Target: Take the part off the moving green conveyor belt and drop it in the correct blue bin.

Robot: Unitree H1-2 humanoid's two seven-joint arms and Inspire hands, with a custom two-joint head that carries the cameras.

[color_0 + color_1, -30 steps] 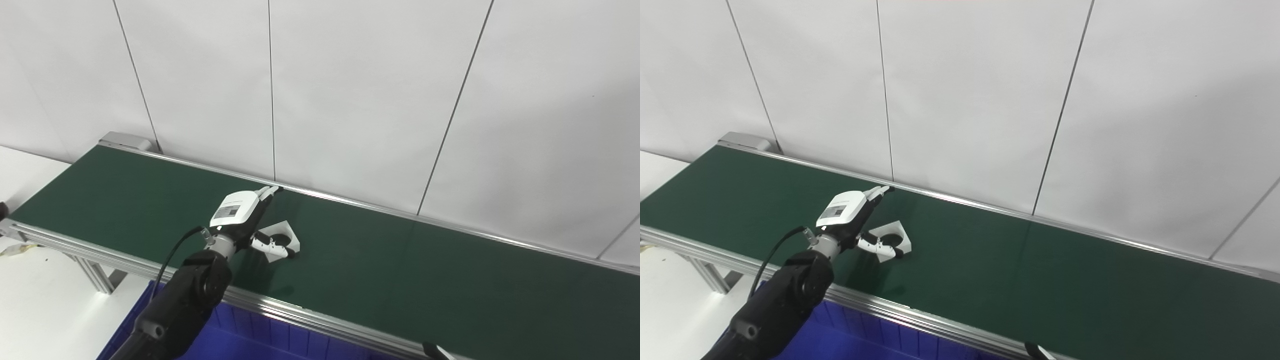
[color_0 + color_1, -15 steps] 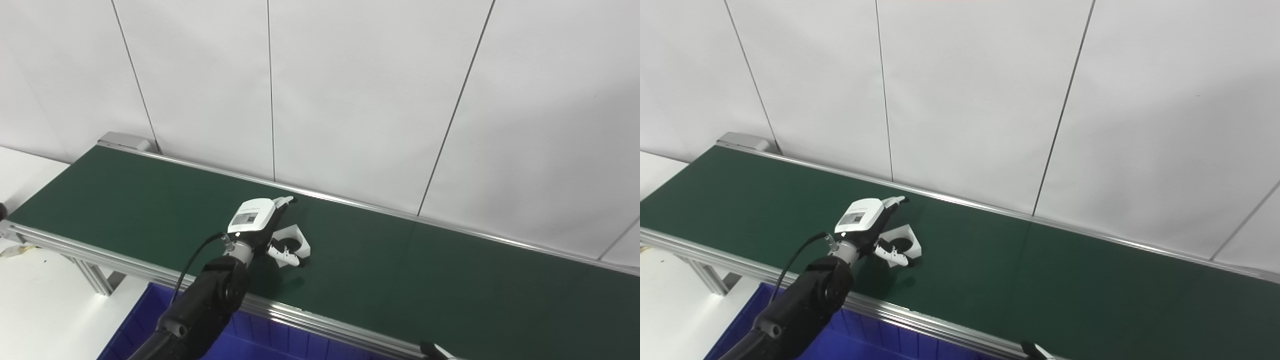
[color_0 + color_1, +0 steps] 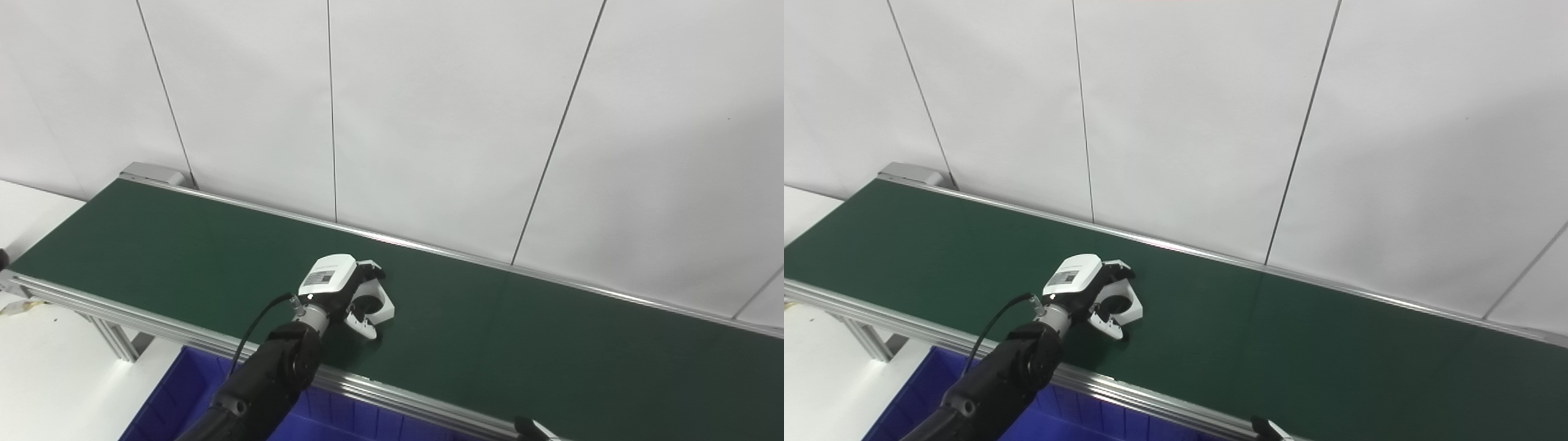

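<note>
blue bin at 7 o'clock, below belt | left hand has tracked rightward with the white part, fingers now curled around it, seemingly clamped | part still on green conveyor belt; lift next | right hand: barely visible, cannot tell

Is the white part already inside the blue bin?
No, the white part lies on the green belt with the left hand around it, while the blue bin sits below the belt's near edge.

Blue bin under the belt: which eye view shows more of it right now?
The left eye view: the blue bin shows its ribbed wall beyond the left hand's arm. The right eye view shows the same bin, more cut off by that arm.
</note>
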